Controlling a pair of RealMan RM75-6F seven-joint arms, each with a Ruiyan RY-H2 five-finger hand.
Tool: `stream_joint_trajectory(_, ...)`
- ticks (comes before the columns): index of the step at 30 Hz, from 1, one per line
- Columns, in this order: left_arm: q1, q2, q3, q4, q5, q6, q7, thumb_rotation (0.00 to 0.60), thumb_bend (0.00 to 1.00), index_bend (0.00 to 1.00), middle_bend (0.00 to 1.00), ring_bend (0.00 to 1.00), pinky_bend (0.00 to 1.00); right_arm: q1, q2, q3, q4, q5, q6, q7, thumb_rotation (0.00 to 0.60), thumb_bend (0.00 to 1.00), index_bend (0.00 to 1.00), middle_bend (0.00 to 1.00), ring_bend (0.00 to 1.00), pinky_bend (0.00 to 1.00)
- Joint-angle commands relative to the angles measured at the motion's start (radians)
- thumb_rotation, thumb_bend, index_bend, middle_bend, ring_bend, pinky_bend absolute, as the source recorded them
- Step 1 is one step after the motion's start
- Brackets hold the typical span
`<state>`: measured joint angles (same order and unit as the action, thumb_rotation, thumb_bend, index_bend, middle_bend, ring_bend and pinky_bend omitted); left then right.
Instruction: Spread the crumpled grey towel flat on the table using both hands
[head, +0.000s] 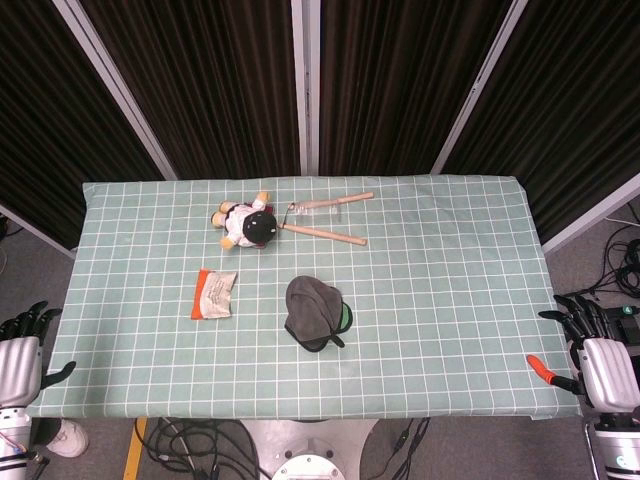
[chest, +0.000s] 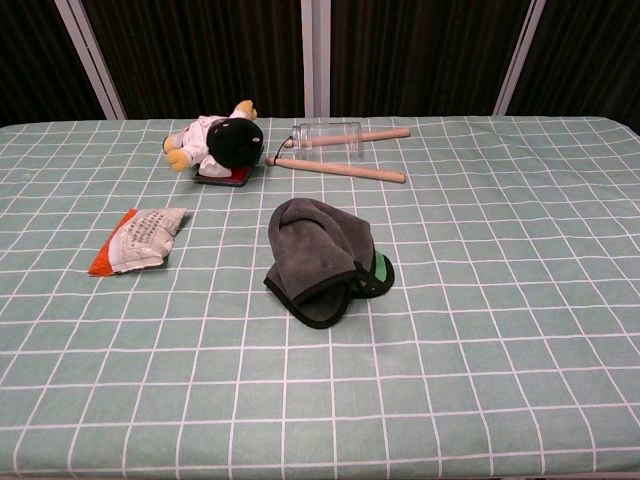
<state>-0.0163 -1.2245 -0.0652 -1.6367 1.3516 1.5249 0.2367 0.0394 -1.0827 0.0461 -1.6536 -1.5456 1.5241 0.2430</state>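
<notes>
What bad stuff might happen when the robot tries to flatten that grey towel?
The grey towel lies bunched up, which might keep it from lying flat. Once spread, it might bump the snack packet nearby. Both the left hand and right hand wait off the table's edges, so they have a long reach in.

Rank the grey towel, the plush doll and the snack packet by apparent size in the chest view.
1. Grey towel, clearly the largest.
2. Plush doll and snack packet look close; the doll lies farther from the camera, so I would not rank them.
</notes>
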Motion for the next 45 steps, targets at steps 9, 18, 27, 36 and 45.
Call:
stream_joint_trajectory(9, 0.004, 0.004, 0.0, -0.012, 0.005, 0.009, 0.011, 0.6, 0.04, 0.29, 0.24, 0.21, 0.21, 0.005, -0.002, -0.002, 0.012, -0.012, -0.004, 0.017, 0.6, 0.11, 0.28, 0.12, 0.0, 0.0)
stream_joint_trajectory(18, 0.004, 0.005, -0.004, -0.016, 0.002, 0.011, 0.012, 0.6, 0.04, 0.29, 0.24, 0.21, 0.21, 0.096, 0.01, -0.006, -0.009, -0.104, -0.094, 0.017, 0.6, 0.0, 0.28, 0.12, 0.0, 0.0)
stream_joint_trajectory(27, -0.002, 0.005, -0.009, -0.018, 0.001, 0.006, 0.016, 0.6, 0.04, 0.29, 0.24, 0.21, 0.21, 0.335, -0.082, 0.023, -0.005, -0.198, -0.346, 0.012, 0.6, 0.08, 0.33, 0.12, 0.0, 0.0)
stream_joint_trajectory(36, -0.004, 0.008, -0.009, -0.023, -0.002, 0.003, 0.027, 0.6, 0.04, 0.29, 0.24, 0.21, 0.21, 0.529, -0.31, 0.054, 0.133, -0.177, -0.541, -0.025, 0.6, 0.08, 0.36, 0.1, 0.0, 0.0)
stream_joint_trajectory(45, -0.006, 0.004, -0.011, -0.015, -0.011, -0.004, 0.025, 0.6, 0.04, 0.29, 0.24, 0.21, 0.21, 0.625, -0.504, 0.045, 0.295, -0.152, -0.605, -0.076, 0.6, 0.01, 0.36, 0.1, 0.0, 0.0)
